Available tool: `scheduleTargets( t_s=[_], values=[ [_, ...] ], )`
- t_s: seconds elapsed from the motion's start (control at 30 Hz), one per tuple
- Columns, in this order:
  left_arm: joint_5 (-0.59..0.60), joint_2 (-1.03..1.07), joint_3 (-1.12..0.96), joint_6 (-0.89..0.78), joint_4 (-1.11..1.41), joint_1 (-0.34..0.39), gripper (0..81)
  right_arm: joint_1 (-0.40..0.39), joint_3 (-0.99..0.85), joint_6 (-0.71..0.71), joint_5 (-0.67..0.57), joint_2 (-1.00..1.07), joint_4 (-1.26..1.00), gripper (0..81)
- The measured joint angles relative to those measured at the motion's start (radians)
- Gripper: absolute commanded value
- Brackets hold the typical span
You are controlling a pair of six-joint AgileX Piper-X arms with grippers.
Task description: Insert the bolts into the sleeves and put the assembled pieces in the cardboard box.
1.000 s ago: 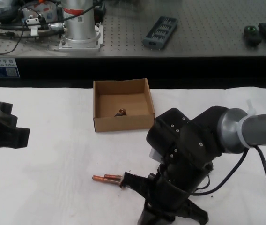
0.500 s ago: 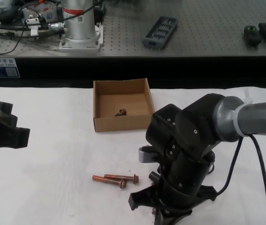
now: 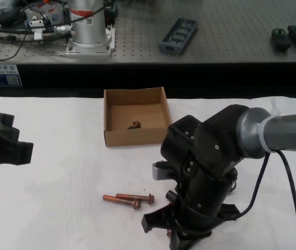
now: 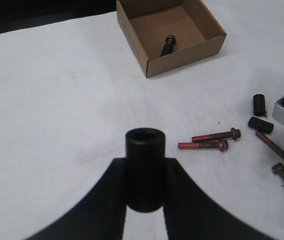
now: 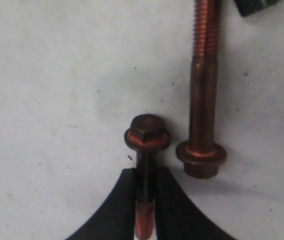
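cardboard box (image 3: 137, 136): far centre | sleeve (image 4: 144, 150): left side, upright, left gripper (image 4: 145, 172) fingers clamped on its wall; judged rigid, smooth, possibly slippery | bolt (image 5: 147, 137): near right, right gripper (image 5: 144, 176) fingers clamped on shank; judged stiff, light; hold mid-shank.

A white sheet covers the bench (image 3: 54, 166). Behind it stands a grey perforated table (image 3: 231, 49) with a dark front edge. At the table's left end lie tangled cables (image 3: 4, 26), with a silver post (image 3: 88, 23) beside them. Near its middle sits a blue-grey slotted rack (image 3: 178, 35). At its right end are two black knobs (image 3: 290, 37) with green centres. A blue-and-white label (image 3: 0, 74) is stuck to the left of its front edge.
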State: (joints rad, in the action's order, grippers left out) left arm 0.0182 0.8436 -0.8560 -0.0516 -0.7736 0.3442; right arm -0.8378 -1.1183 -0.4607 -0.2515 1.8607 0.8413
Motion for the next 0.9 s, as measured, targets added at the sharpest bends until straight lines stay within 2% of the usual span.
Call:
scheduleTargets(
  t_s=[0.1, 0.57, 0.63, 0.8, 0.9],
  values=[
    [0.000, 0.000, 0.000, 0.000, 0.000, 0.000, 0.4, -0.011, 0.000, -0.035, 0.014, 0.005, -0.044, 20.2],
    [0.000, 0.000, 0.000, 0.000, 0.000, 0.000, 0.4, -0.026, 0.000, -0.134, 0.095, 0.010, -0.056, 20.5],
    [0.000, 0.000, 0.000, 0.000, 0.000, 0.000, 0.4, -0.026, 0.000, -0.147, 0.099, 0.010, -0.053, 18.8],
    [0.000, 0.000, 0.000, 0.000, 0.000, 0.000, 0.4, -0.026, -0.002, -0.184, 0.123, 0.010, -0.029, 6.2],
    [0.000, 0.000, 0.000, 0.000, 0.000, 0.000, 0.4, -0.026, -0.002, -0.190, 0.130, 0.010, -0.027, 4.3]
  ],
)
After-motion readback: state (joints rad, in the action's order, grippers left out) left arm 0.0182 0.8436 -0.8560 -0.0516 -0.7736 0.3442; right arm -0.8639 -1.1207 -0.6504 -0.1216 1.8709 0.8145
